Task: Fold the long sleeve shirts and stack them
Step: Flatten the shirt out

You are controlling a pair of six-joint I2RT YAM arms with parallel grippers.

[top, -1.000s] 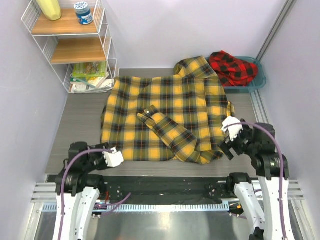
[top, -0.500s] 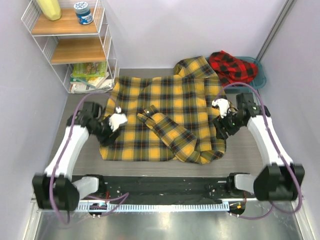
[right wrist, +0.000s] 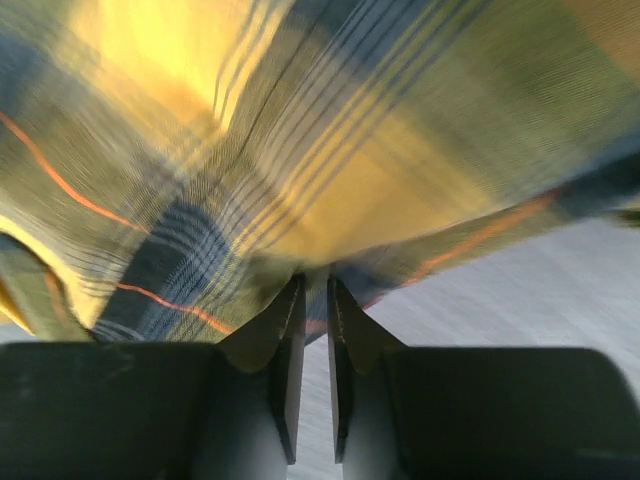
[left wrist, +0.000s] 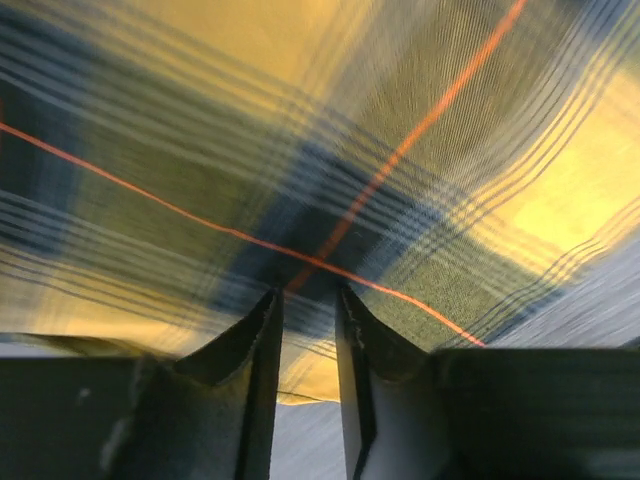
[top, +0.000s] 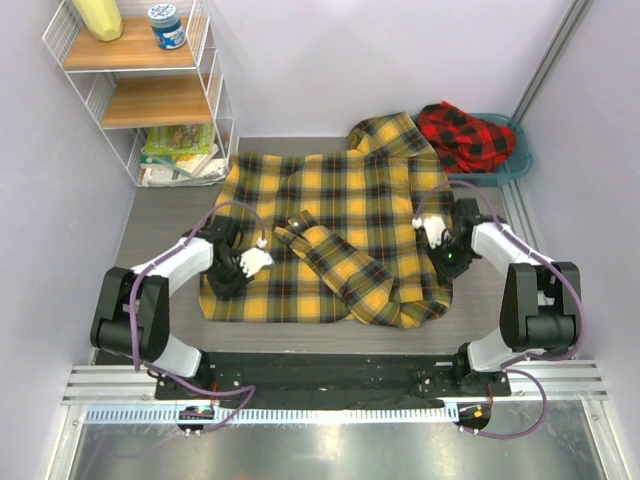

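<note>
Spread wide over the middle of the table (top: 160,250), collar end toward the right: yellow shirt (top: 340,195). Folded across it, running diagonally from the centre toward the near right corner: one sleeve (top: 335,262). Rumpled and doubled over along the near right edge, flatter on the left side. Bunched up at the far right, reaching close beside the basin (top: 518,168). Heaped in that basin and spilling over its near-left rim: red shirt (top: 465,135), crumpled and unfolded, just beside the yellow one's collar end.

Pinched onto the yellow shirt's left edge, toward the near corner: left gripper (top: 257,258), arm lying low across the bare table from the left. Seen from the wrist, fingers (left wrist: 255,350) drawn close with only a narrow slot between, a bit of yellow hem caught in it and the tips pressed into a dark check. Clamped on the right edge, about halfway along: right gripper (top: 433,232), arm bent in from the right. From that wrist, fingers nearly touching, cloth gathered at the tips, grey tabletop below the edge. Blur in both wrist views.

At the far left corner, apart from the shirts: wire rack (top: 215,95) with wooden shelves. On the top shelf, a yellow bottle (top: 97,18) and a jar (top: 166,25) with a blue label. On the bottom, stacked packets (top: 180,150), too small to read.
</note>
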